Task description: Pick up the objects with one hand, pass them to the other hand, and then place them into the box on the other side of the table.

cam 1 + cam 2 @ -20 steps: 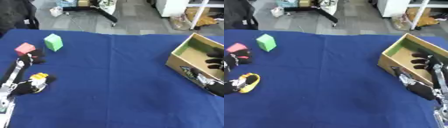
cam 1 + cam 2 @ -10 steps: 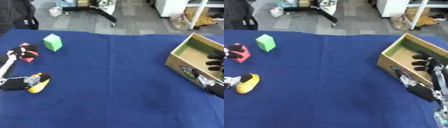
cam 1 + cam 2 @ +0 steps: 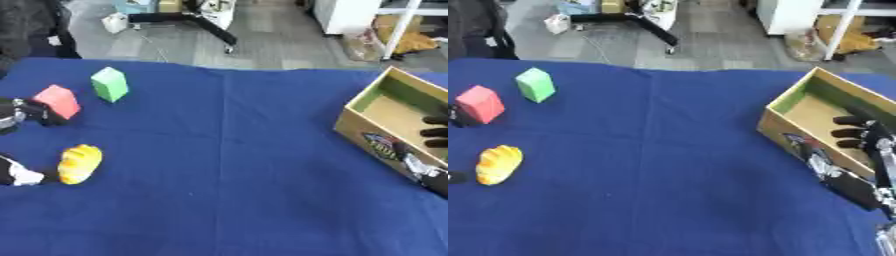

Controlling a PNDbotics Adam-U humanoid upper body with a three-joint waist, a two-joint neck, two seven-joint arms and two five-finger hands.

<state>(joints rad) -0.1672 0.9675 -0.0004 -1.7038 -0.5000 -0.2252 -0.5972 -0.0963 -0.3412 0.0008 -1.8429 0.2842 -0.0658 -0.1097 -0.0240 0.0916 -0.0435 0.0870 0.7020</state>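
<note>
Three objects waiting at nine o'clock on the blue tabletop (image 3: 227,190): red block (image 3: 479,103), green block (image 3: 535,84), yellow lump (image 3: 498,164), all loose. Left hand (image 3: 26,112) at the edge, dark fingers (image 3: 44,114) held higher than the red block, not touching it; curled or straight, cannot tell. Cardboard box (image 3: 808,125) at three o'clock, open and ready to receive. Right hand (image 3: 859,135) hanging over the box's rim, fingers relaxed, holding nothing, presumably posted there for the handover.
</note>
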